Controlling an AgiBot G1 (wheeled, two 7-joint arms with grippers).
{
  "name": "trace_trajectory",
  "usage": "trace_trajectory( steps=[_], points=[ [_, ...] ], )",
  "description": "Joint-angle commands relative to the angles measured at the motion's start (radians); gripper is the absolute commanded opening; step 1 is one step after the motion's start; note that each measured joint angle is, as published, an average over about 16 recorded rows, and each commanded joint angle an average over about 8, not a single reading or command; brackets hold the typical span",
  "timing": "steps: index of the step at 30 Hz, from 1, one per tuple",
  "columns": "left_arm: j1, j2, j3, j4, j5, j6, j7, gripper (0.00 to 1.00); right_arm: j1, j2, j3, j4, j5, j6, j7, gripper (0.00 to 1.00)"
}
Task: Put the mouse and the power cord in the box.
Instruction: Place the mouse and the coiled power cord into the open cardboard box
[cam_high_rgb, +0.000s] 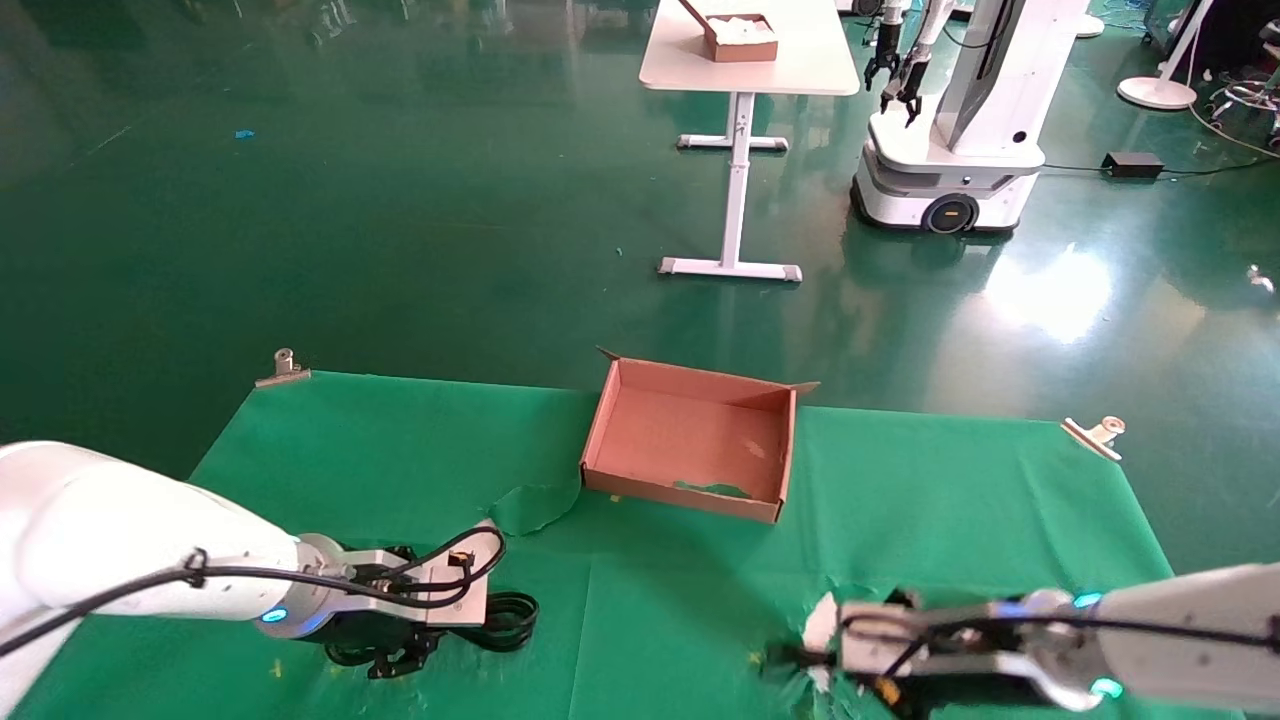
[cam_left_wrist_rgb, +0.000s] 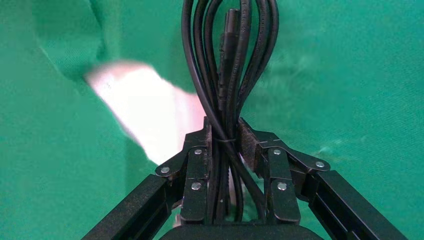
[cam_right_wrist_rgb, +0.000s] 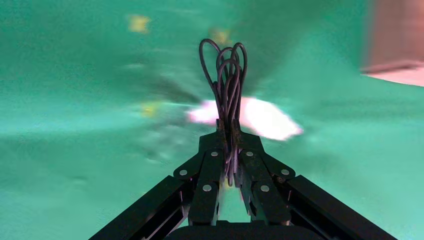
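The brown cardboard box (cam_high_rgb: 690, 440) lies open and empty at the middle of the green cloth's far edge. At the near left, my left gripper (cam_left_wrist_rgb: 224, 135) is shut on the power cord (cam_left_wrist_rgb: 225, 60), a bundle of thick black loops whose coil (cam_high_rgb: 510, 620) sticks out beside the fingers just above the cloth. At the near right, my right gripper (cam_right_wrist_rgb: 227, 131) is shut on a bunch of thin black cable loops (cam_right_wrist_rgb: 227, 75), the mouse's cable. The mouse's body is hidden. In the head view the right gripper (cam_high_rgb: 792, 657) hangs low over a torn spot in the cloth.
Metal clips (cam_high_rgb: 283, 368) (cam_high_rgb: 1095, 435) pin the cloth's far corners. The cloth has a torn white patch (cam_high_rgb: 825, 620) by the right gripper and a raised fold (cam_high_rgb: 530, 505) left of the box. A white table (cam_high_rgb: 745, 70) and another robot (cam_high_rgb: 950, 130) stand far off.
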Motion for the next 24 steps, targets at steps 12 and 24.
trace_trajectory(
  steps=[12, 24],
  points=[
    [-0.121, 0.15, -0.057, -0.003, -0.091, -0.115, 0.093, 0.0, 0.125, 0.092, 0.091, -0.018, 0.032, 0.033, 0.03, 0.0],
    [-0.099, 0.287, 0.217, 0.243, -0.064, -0.653, 0.421, 0.58, 0.188, 0.193, 0.133, 0.037, 0.025, 0.005, 0.097, 0.0]
  ],
)
